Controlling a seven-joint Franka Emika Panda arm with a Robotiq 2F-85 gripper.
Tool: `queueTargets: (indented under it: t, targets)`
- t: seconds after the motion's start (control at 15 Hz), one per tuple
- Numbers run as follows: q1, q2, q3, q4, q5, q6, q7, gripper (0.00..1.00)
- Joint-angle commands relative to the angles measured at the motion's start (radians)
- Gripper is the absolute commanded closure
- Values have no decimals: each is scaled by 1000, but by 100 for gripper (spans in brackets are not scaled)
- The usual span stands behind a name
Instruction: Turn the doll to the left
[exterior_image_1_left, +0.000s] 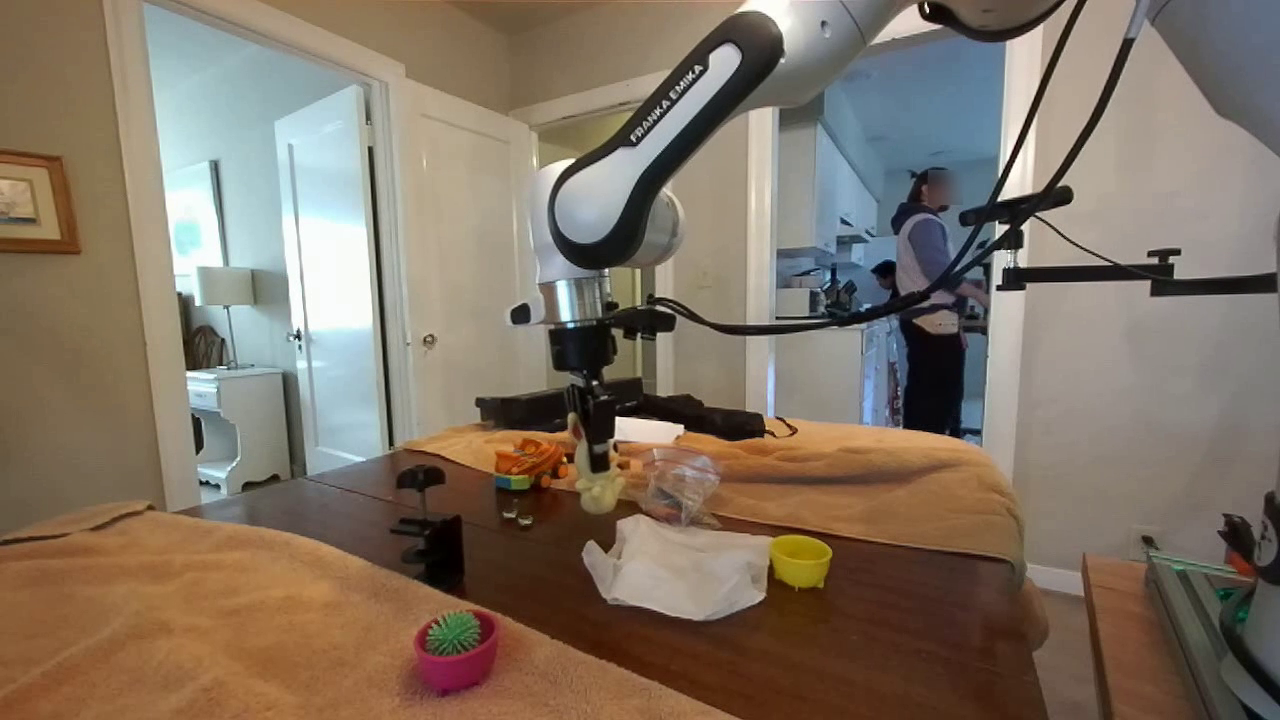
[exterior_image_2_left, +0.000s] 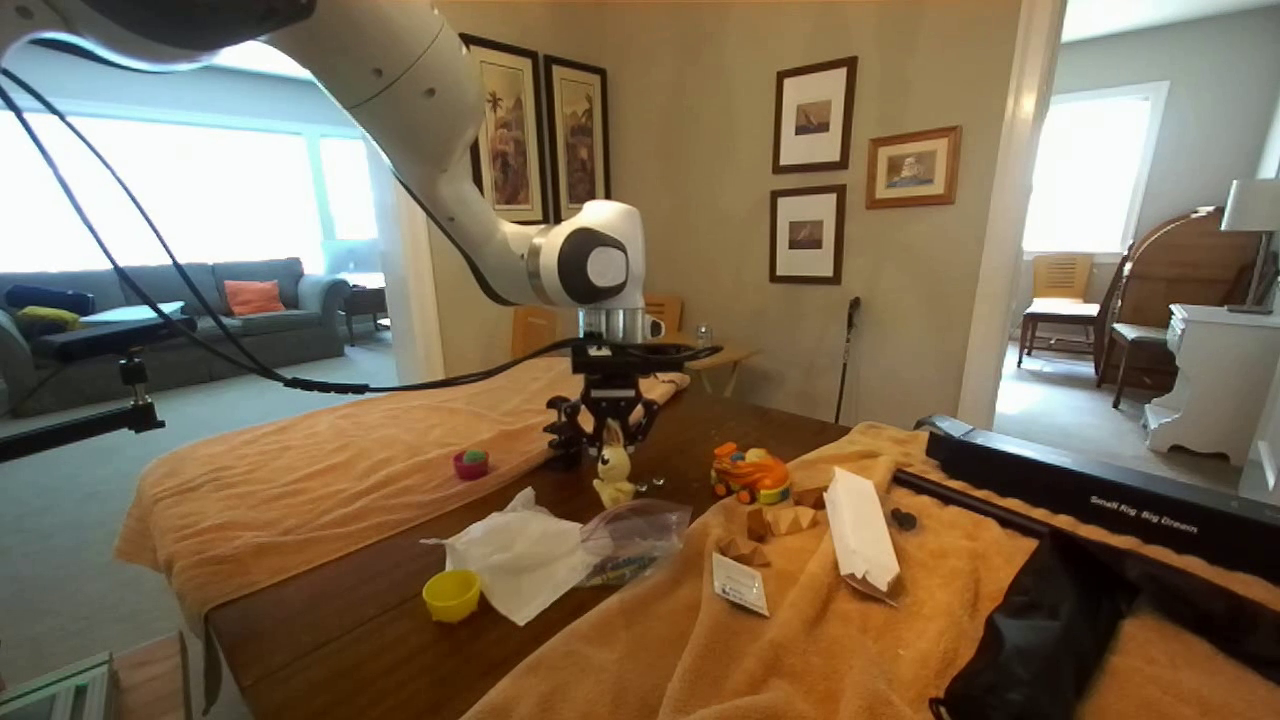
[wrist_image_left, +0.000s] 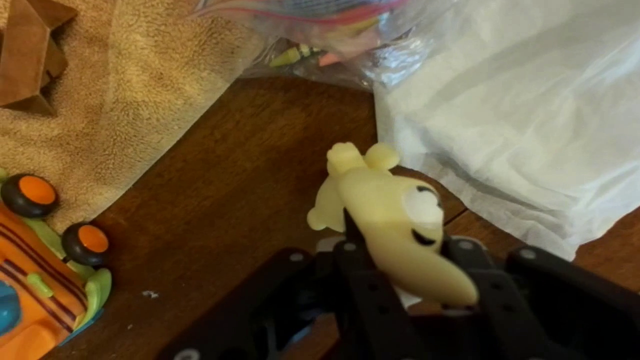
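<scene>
Doll (exterior_image_1_left: 600, 493) clamped in the gripper (exterior_image_1_left: 600, 462), head partly hidden in an exterior view

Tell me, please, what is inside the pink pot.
A green spiky ball sits in the pink pot; the ball's underside and the pot's floor are covered and cannot be seen.

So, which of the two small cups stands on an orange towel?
The pink cup, with the spiky green thing in it; the yellow cup stands directly on the brown table.
</scene>
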Motion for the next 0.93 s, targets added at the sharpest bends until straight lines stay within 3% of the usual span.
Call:
queueTargets:
  t: [0.0,0.87]
  targets:
    - [1,-21,-2,-29,14,26,18,93]
    - [-15,-22,14,-69,71,62,16,93]
